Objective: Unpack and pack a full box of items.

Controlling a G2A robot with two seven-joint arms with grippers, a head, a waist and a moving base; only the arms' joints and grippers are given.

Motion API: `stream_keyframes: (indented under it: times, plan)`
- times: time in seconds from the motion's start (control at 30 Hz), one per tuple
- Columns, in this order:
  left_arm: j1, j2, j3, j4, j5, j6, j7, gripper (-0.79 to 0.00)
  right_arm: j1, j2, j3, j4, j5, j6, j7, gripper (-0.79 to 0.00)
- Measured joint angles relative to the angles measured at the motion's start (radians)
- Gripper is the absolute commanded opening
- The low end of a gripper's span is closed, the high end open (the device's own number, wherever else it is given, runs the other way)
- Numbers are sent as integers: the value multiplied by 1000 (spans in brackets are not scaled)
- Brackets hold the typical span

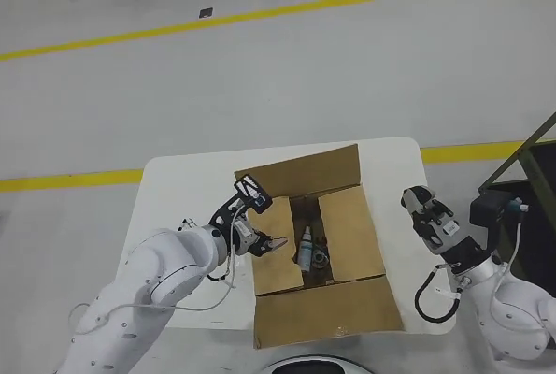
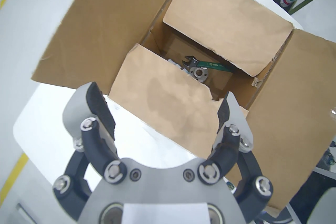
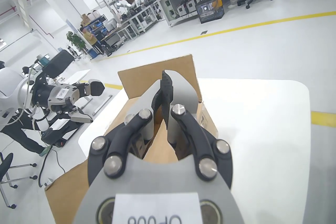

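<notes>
One open cardboard box [image 2: 225, 25], green-handled wrench [image 2: 210, 66] inside, left fingers [image 2: 101, 107] spread

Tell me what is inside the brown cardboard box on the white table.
Through the gap show a green-handled wrench, a round grey metal flange and a small pale bottle. Two half-folded inner flaps of the brown cardboard box cover the rest; whatever lies beneath them is hidden.

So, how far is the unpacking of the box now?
Done: the brown cardboard box has its outer flaps open. In hand: the left jaws stand open near one half-folded inner flap, holding nothing; the right jaws are shut, empty. Left: the green-handled wrench, round metal flange and small bottle all lie inside.
</notes>
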Motion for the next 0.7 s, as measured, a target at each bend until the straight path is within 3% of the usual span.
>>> stream_keyframes:
  times: [0.1,0.7]
  plan:
    - [36,4,-20,-19,32,10,37,0,0,0,0,0,0,0,0,-785]
    - [34,4,-19,-18,29,9,36,0,0,0,0,0,0,0,0,-785]
